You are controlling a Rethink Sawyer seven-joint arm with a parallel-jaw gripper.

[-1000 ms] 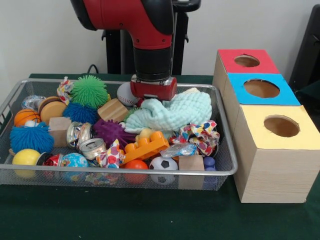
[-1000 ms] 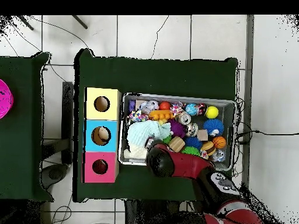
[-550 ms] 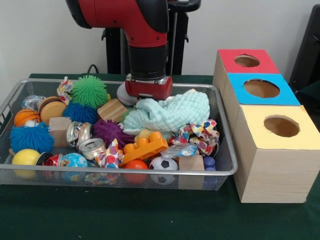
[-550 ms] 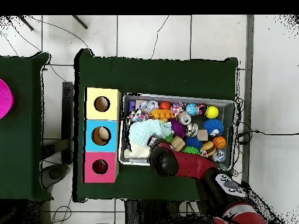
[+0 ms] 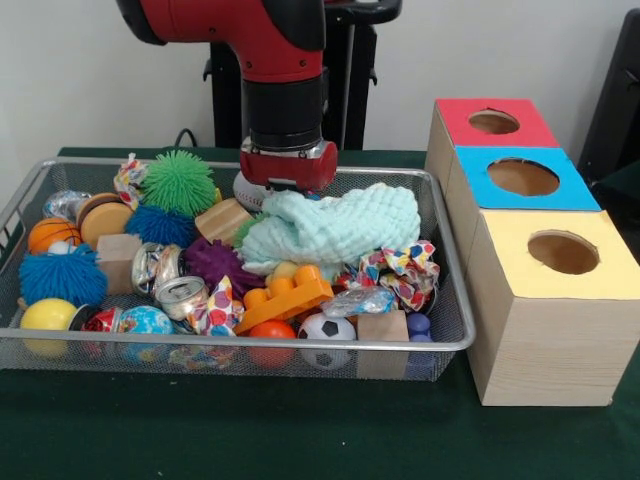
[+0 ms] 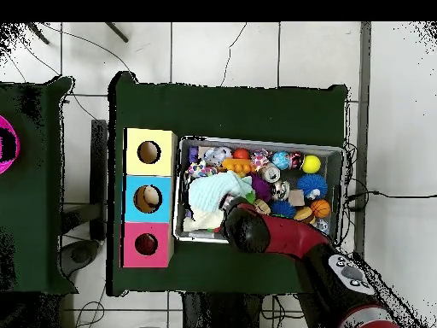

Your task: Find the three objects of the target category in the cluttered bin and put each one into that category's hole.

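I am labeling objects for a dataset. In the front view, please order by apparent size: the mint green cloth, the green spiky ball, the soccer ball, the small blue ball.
1. mint green cloth
2. green spiky ball
3. soccer ball
4. small blue ball

The green spiky ball sits farther from the camera, so its lead is safe.

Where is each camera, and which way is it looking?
Front view: it sits across the table, raised, angled down at the wire bin of toys and the three boxes; the red and black arm comes down from above.
Overhead view: it hangs above the table, looking straight down; the arm reaches in from the bottom.
Both views show the bin, the mint cloth and the red, blue and yellow boxes.
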